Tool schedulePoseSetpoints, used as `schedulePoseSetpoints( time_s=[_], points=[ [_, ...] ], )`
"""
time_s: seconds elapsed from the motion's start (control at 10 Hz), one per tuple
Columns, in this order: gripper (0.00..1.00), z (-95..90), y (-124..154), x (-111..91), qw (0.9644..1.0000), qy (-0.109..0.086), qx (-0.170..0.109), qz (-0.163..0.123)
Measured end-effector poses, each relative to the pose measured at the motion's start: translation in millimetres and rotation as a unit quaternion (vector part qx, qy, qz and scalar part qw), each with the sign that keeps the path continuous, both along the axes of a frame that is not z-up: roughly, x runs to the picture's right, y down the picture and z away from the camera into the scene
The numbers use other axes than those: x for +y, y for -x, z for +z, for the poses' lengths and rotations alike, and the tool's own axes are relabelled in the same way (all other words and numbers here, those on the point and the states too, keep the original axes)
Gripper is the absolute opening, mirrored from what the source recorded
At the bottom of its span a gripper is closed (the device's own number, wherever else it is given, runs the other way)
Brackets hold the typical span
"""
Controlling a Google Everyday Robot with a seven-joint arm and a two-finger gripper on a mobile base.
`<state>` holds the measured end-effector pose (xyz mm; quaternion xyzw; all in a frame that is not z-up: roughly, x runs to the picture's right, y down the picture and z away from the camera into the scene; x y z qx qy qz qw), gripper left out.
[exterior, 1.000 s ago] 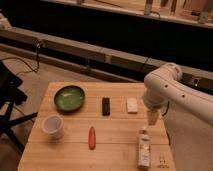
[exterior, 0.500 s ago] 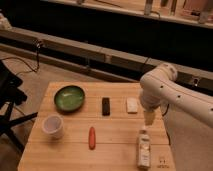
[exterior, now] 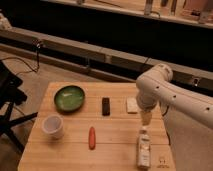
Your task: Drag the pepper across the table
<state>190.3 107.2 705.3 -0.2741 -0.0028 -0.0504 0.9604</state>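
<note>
The pepper (exterior: 92, 137) is a slim red-orange chili lying lengthwise near the front middle of the light wooden table (exterior: 75, 155). My white arm reaches in from the right. My gripper (exterior: 146, 118) hangs over the right side of the table, just above the bottle (exterior: 144, 148) and well to the right of the pepper. It holds nothing that I can see.
A green bowl (exterior: 69, 97) sits at the back left and a white cup (exterior: 52, 126) at the front left. A black bar (exterior: 105, 105) lies at the back middle, a white block (exterior: 132, 105) beside it. A dark chair (exterior: 10, 100) stands left of the table.
My arm has shifted slightly to the left over the right side of the table. The pepper and the other objects have not moved.
</note>
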Motion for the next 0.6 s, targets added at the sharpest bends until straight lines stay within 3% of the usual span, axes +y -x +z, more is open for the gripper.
schedulePoseSetpoints(
  time_s=[0.1,0.2,0.3,0.4,0.5,0.6],
  points=[
    [0.80,-2.5,6.3,-2.6,0.9993,0.003,-0.027,-0.026],
    [0.80,-4.0,22.7,-6.2,0.9944,0.006,-0.078,-0.071],
    [0.80,-5.7,44.0,-10.0,0.9849,0.007,-0.129,-0.115],
    [0.80,-7.5,71.5,-15.7,0.9695,0.005,-0.188,-0.158],
    [0.80,-10.1,98.3,-20.3,0.9476,0.001,-0.252,-0.196],
    [0.80,-12.0,113.7,-22.2,0.9319,-0.001,-0.291,-0.217]
  ],
)
